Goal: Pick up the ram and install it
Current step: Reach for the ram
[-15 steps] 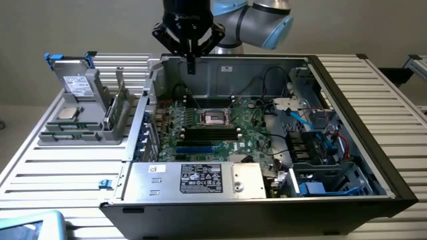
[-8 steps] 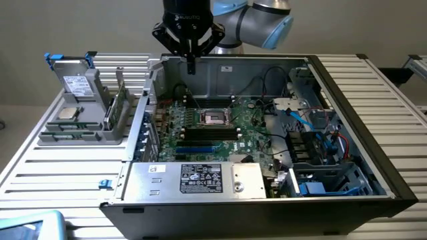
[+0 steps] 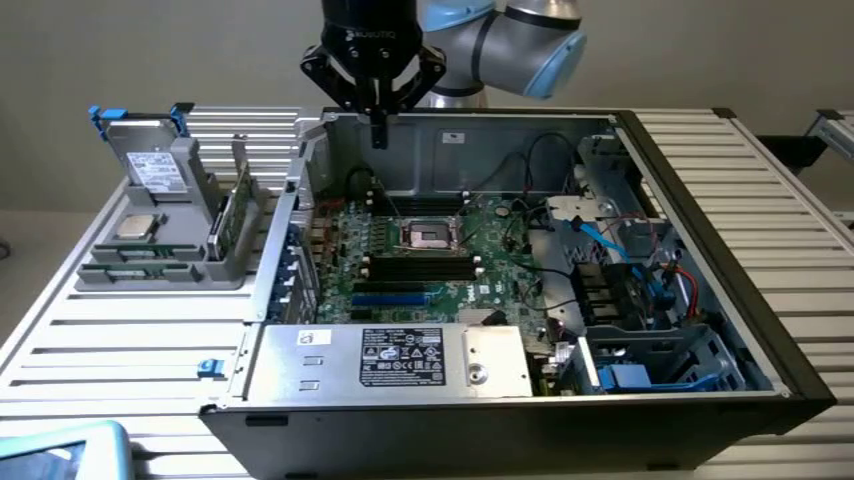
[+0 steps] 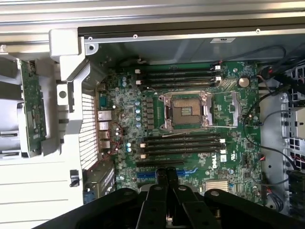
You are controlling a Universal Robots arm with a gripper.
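Note:
The ram (image 3: 228,222) is a thin green stick standing on edge in a grey holder (image 3: 160,272), outside the computer case on the exterior view's left. In the wrist view a larger green card stands beside the case wall. My gripper (image 3: 379,128) hangs above the case's rear edge, well apart from the ram, with its black fingers (image 4: 161,177) pressed together and nothing between them. Below it lies the green motherboard (image 3: 497,262) with long black slots (image 3: 423,266), which the wrist view shows as slots (image 4: 183,145) beside the processor socket (image 4: 187,110).
The holder also carries a grey boxy drive with blue tabs (image 3: 150,160) and a small silver processor chip (image 3: 136,225). The open case (image 3: 747,300) has tall metal walls, cables (image 3: 627,250) and a power supply (image 3: 387,358) at the front. The slatted table (image 3: 120,340) surrounds it.

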